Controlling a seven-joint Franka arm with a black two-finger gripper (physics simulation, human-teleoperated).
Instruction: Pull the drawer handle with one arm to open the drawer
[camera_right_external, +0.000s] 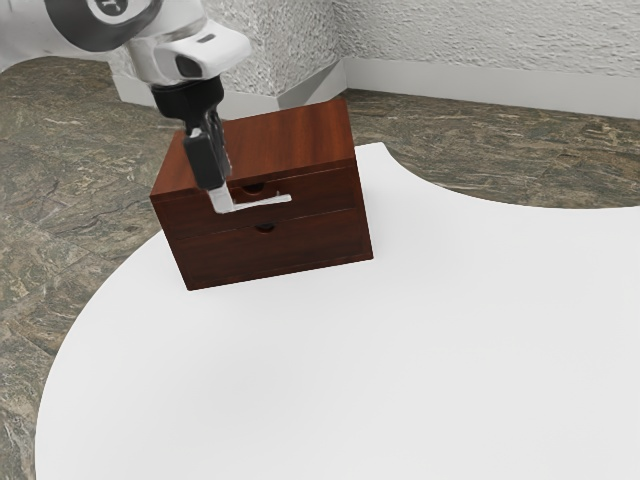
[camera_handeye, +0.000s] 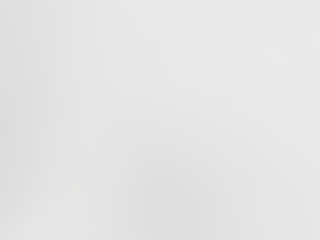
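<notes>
A: Item?
B: Boxy, polished reddish-brown wood cabinet (camera_right_external: 290, 135), two drawers, on smooth white rounded desk (camera_right_external: 400, 350).
A: End effector?
B: Black end effector (camera_right_external: 224, 202), against upper drawer (camera_right_external: 315, 190) front; grip width cannot be told.

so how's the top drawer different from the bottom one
The gripper hangs at the top drawer's front; nothing is at the bottom drawer. A white strip runs across the top drawer's front; the bottom drawer has none. Both are the same reddish-brown wood, equally wide.
</notes>
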